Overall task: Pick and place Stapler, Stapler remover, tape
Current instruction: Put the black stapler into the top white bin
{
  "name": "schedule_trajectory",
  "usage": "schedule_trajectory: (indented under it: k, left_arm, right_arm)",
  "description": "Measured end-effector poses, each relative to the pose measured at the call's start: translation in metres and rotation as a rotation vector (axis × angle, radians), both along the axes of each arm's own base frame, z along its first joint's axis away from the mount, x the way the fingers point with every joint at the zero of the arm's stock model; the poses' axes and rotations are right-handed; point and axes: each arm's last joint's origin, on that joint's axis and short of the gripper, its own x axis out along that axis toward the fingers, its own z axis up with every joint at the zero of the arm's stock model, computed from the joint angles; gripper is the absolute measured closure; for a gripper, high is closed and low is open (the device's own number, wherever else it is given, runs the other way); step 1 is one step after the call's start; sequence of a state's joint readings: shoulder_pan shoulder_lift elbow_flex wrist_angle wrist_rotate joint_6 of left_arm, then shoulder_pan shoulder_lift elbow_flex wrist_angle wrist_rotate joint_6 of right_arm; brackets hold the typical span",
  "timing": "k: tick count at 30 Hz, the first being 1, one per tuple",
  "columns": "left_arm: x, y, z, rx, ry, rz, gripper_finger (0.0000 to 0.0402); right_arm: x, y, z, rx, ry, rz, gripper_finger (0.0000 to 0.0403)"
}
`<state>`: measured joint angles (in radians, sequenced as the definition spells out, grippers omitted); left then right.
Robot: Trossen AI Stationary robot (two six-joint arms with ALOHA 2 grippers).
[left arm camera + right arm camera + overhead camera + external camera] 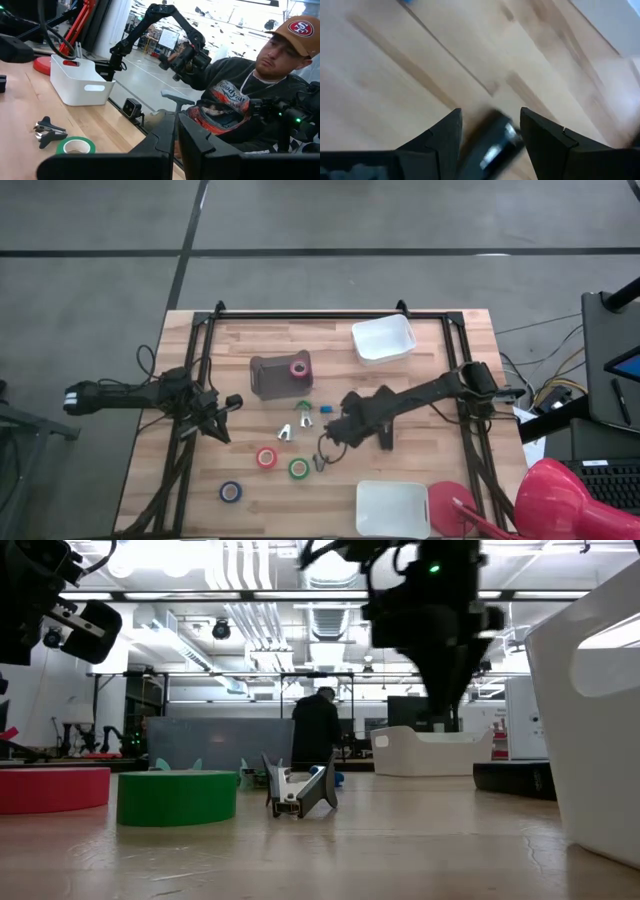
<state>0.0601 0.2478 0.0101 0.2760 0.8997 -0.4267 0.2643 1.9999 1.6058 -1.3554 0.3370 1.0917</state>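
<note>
Tape first: the red roll point(266, 457) and green roll point(298, 468) lie side by side on the tabletop, middle-ish and toward the edge at the bottom of the high view. The blue roll point(231, 491) is further toward the left corner of that same edge. The pink roll point(298, 369) sits against the right end of a dark grey block point(272, 376) nearer the opposite edge - can't tell what that block actually is.

The right gripper point(322, 456) is some way above the boards, up and to the right of the green roll in the high view, fingers spread apart. In its wrist view a small dark-and-metal thing point(492, 142) lies between them, too blurred to be sure, but it looks like the black stapler. It's not clamped as far as I can see.

A staple remover point(285, 430), silvery, lies between the grey block and the red roll. Next to it are another staple remover, silvery with a green point(303, 405) handle, and a small blue point(326, 408) thing.

The left gripper point(226, 407) hangs near the left edge, well away from everything - fingers nearly together, nothing in them.

There's one white bin point(384, 338) at the far right corner and another white bin point(392, 508) at the near right corner. A person in a cap point(250, 100) sits beyond the table.
</note>
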Motion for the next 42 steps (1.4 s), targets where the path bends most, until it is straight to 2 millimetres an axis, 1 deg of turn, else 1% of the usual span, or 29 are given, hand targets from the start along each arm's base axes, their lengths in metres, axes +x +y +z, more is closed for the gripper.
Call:
schedule_trajectory:
  k: [4, 9, 15, 18, 22, 27, 32, 35, 38, 42]
  left_arm:
    - [0.0, 0.0, 0.0, 0.0, 0.001, 0.0, 0.0378]
    - [0.0, 0.0, 0.0, 0.0, 0.001, 0.0, 0.0378]
    - [0.0, 0.0, 0.0, 0.0, 0.003, 0.0, 0.0378]
    - [0.0, 0.0, 0.0, 0.0, 0.003, 0.0, 0.0378]
    - [0.0, 0.0, 0.0, 0.0, 0.004, 0.0, 0.0378]
    - [0.0, 0.0, 0.0, 0.0, 0.005, 0.0, 0.0378]
    - [0.0, 0.0, -0.001, 0.0, 0.007, 0.0, 0.0378]
    - [0.0, 0.0, -0.001, 0.0, 0.007, 0.0, 0.0378]
    - [0.0, 0.0, -0.001, 0.0, 0.008, 0.0, 0.0378]
    - [0.0, 0.0, -0.001, -0.001, 0.009, 0.0, 0.0378]
  right_arm:
    - [-0.008, 0.009, 0.0, -0.019, 0.02, -0.041, 0.0211]
    - [-0.016, 0.016, 0.003, -0.025, -0.003, -0.073, 0.0211]
    - [-0.039, 0.018, 0.003, -0.036, -0.034, -0.161, 0.0211]
    - [-0.048, 0.015, -0.003, -0.008, -0.076, -0.204, 0.0211]
    - [-0.058, 0.012, -0.018, 0.076, -0.137, -0.27, 0.0211]
    - [-0.075, 0.007, -0.033, 0.09, -0.151, -0.325, 0.0211]
    - [-0.084, 0.003, -0.048, 0.131, -0.234, -0.336, 0.0215]
    - [-0.088, 0.002, -0.053, 0.147, -0.275, -0.342, 0.0223]
    - [-0.091, 0.001, -0.055, 0.146, -0.279, -0.354, 0.0236]
    - [-0.094, -0.001, -0.055, 0.125, -0.287, -0.35, 0.0262]
